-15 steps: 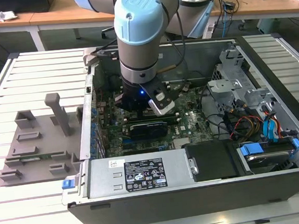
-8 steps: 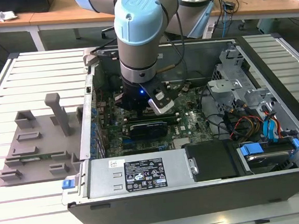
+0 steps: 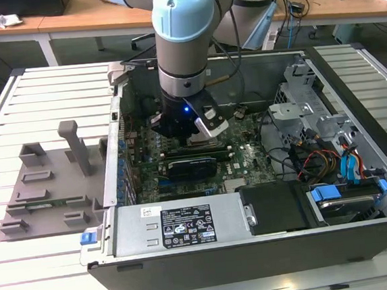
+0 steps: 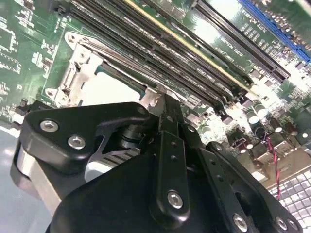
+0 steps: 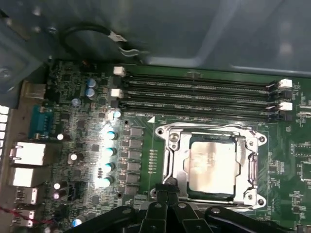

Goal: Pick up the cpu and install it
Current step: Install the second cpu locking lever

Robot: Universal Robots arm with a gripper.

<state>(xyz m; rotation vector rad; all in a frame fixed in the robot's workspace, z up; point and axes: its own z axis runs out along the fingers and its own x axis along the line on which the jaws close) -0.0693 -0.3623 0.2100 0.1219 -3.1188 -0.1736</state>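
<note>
The cpu is seen lower right of centre in the first wrist view, seated inside the socket frame. Tool hovers at its edge; fingers are closed, holding nothing. Seating should be checked square and flush.

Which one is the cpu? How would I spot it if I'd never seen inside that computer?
Find the open grey metal computer case, then the green motherboard on its floor. Beside the long black memory slots sits a shiny metal socket frame; the cpu is the flat, silvery-grey square lying inside that frame.
</note>
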